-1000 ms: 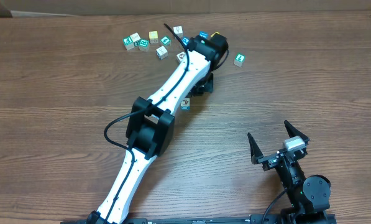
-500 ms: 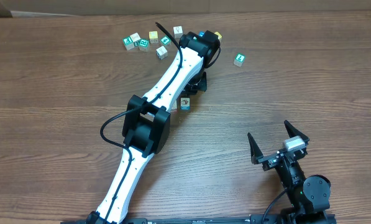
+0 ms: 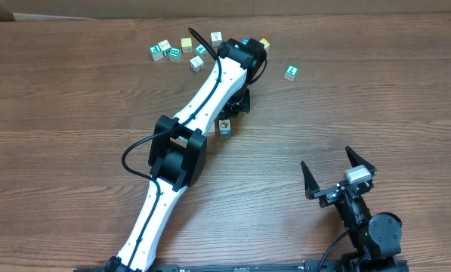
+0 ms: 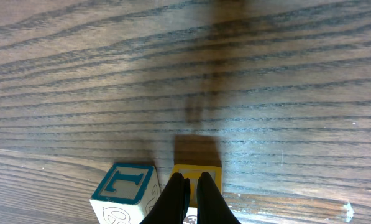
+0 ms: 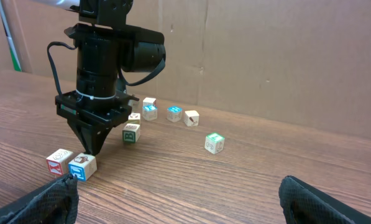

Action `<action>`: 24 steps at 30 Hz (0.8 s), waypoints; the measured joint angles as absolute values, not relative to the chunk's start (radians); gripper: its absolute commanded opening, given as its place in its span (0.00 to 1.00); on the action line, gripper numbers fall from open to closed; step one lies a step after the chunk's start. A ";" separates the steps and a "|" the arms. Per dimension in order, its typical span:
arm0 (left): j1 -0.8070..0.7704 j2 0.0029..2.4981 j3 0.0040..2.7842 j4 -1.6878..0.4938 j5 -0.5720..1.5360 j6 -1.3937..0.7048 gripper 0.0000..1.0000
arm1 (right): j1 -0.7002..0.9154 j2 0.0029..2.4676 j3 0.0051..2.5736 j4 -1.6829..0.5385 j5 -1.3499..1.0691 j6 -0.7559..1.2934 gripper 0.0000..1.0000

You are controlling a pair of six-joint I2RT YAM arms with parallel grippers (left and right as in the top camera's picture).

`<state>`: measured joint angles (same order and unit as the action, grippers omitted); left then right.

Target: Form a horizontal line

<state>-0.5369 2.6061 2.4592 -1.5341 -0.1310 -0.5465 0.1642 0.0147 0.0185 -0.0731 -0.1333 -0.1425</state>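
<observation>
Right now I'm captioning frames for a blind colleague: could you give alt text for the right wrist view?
The left gripper, shut, points straight down at a wooden table, its tip by a red-marked cube and a blue-faced cube set side by side. Loose cubes lie scattered behind, before a cardboard wall; the open right gripper frames the bottom corners.

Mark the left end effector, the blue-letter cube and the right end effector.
left end effector [image 4: 192, 177], left wrist, between fingertips
blue-letter cube [image 4: 124, 184], left wrist, top face
right end effector [image 3: 325, 156], overhead, between fingertips
</observation>
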 measured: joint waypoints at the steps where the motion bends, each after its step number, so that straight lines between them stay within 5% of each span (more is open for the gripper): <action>1: -0.537 2.606 2.459 -1.534 -0.131 -0.546 0.04 | 0.165 0.015 0.019 -0.073 -0.134 -0.142 1.00; 24: -0.535 2.606 2.460 -1.470 -0.054 -0.533 0.04 | 0.165 0.015 0.019 -0.072 -0.134 -0.142 1.00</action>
